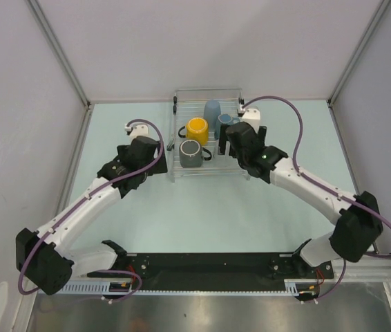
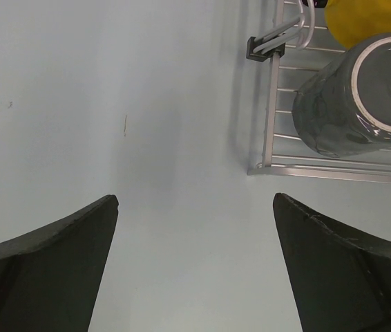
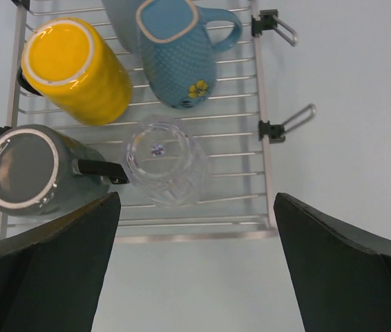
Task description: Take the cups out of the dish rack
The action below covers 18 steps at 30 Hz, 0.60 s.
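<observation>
From my seat I see a pale mint worktop (image 1: 202, 214), smooth and matte, lit evenly from above with only soft shadows. Three plain panels close it in: a back wall (image 1: 209, 41), a left wall (image 1: 16, 124) and a right wall (image 1: 382, 124), all light grey-white. A slim left post (image 1: 61, 52) and a matching right post (image 1: 359, 52), both metal, run down the rear corners where the panels meet. Along the near edge lies a black plate (image 1: 202, 264), with a brushed metal strip (image 1: 202, 315) in front of it. The left wrist view shows a thin dark mark (image 2: 125, 125) on the worktop, perhaps a scratch.
</observation>
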Motion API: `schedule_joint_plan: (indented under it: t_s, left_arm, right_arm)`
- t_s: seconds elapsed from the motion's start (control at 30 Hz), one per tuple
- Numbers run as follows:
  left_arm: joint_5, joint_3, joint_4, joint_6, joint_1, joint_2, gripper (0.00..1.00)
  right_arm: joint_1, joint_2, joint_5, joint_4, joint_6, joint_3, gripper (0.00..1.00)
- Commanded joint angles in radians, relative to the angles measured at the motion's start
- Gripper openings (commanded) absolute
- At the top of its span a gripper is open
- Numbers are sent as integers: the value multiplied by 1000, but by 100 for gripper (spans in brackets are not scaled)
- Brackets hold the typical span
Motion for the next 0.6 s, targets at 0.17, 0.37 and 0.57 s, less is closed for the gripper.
schedule_joint_plan:
  t_s: [0.17, 0.37, 0.57]
  left_arm:
    - [22, -2, -2, -20, -9, -22, 100]
    - [36, 4, -2, -18, -9, 2, 100]
    - [41, 4, -2, -21, -7, 15, 100]
  right_arm:
    - [-36, 243, -91, -37, 32, 207, 100]
    - [-64, 356, -125, -65, 35, 294, 100]
    - [-90, 410, -159, -60, 37, 325, 100]
